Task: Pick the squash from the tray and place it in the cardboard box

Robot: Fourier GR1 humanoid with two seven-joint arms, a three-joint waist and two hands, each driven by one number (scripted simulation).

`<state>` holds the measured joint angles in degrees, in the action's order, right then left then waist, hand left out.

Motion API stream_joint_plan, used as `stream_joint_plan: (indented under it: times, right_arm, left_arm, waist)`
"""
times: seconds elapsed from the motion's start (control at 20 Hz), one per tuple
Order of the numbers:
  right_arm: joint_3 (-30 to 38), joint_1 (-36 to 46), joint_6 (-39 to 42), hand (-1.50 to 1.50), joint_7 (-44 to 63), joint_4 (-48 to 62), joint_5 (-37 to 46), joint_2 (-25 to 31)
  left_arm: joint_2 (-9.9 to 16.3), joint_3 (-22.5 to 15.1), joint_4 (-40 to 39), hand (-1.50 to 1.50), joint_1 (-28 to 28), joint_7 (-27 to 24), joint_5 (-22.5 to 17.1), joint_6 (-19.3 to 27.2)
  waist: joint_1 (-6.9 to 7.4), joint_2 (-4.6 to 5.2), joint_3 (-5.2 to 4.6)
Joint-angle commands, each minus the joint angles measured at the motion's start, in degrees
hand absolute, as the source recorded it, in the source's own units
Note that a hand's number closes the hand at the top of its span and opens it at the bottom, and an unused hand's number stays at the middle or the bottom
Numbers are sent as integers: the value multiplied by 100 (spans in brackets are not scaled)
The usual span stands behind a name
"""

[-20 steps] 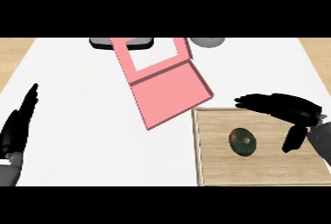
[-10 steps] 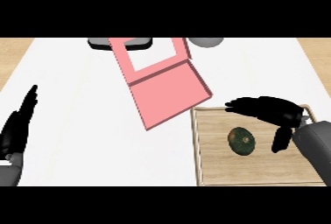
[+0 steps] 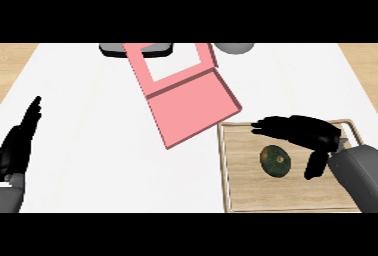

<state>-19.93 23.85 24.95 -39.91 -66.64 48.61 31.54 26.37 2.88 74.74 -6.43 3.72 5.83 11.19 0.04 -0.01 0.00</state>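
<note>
head view: one view only, steep look down on the white counter [image 3: 111, 165]
squash [image 3: 275, 160]: dark green, oval, lies on the tray's wooden floor, roughly mid-tray, slightly toward the far side
tray [image 3: 244, 195]: light wood, raised rim, at the right-near part of the counter, its far-left corner just beside the box
cardboard box [image 3: 193, 107]: pink, flat open shape, tilted, flap with a cut-out window toward the far edge; nothing in it
right hand [image 3: 304, 132]: black, over the tray's far-right part, above and right of the squash; fingers spread toward the left, thumb hanging down beside the squash; released, grasping nothing, contact with squash not visible
left hand [image 3: 21, 145]: at the left edge, fingers straight and pointing up, resting, released
far edge: dark grey object [image 3: 136, 49] and a grey rounded object [image 3: 235, 48], both cut off, cannot tell what they are
</note>
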Motion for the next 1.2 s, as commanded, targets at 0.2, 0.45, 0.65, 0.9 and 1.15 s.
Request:
stream_joint_plan:
  times: [0.2, 0.45, 0.65, 0.9, 1.15]
  right_arm:
    - [152, -286, 480, -150, -433, -637, -173, 143]
    - [-270, -851, 399, -150, 363, -1370, 336, 116]
    - [-229, -894, 395, -150, 607, -1119, 588, -90]
    - [-76, -899, 519, -150, 779, -1132, 939, -501]
    - [103, -708, -1051, 150, 551, -499, 1100, -976]
  left_arm:
    - [-226, -103, 470, 0, 59, 434, 374, 71]
    - [-11, 421, -142, 0, 117, -365, 74, -348]
    - [-241, 338, -268, 0, -220, -138, 313, -258]
    - [-300, 480, 513, 0, 225, 150, 422, -412]
    - [-327, 327, 584, 0, -17, 491, 542, -354]
  waist:
    - [9, -6, 2]
    - [-22, -3, -3]
    - [-22, 6, -1]
    - [4, -3, 0]
    - [12, 5, 5]
